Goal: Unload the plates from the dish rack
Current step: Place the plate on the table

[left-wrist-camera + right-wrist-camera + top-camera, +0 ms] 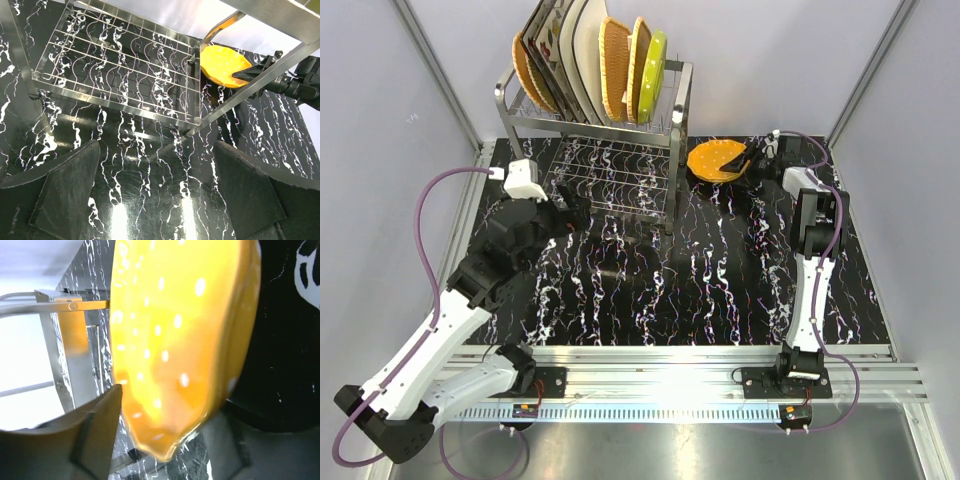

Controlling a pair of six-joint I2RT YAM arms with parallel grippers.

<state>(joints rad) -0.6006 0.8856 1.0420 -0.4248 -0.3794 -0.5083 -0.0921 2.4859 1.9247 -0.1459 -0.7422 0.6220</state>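
Orange dotted plate (715,160) sits right of the dish rack (590,120), right gripper (752,158) straddling its rim, pinching or freeing I can't tell, while the left gripper (156,147) hangs wide open, empty, near the lower shelf.

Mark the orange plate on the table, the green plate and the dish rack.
orange plate (712,160): top view, its centre.
green plate (655,65): top view, outer edge.
dish rack (590,123): top view, front top rail.
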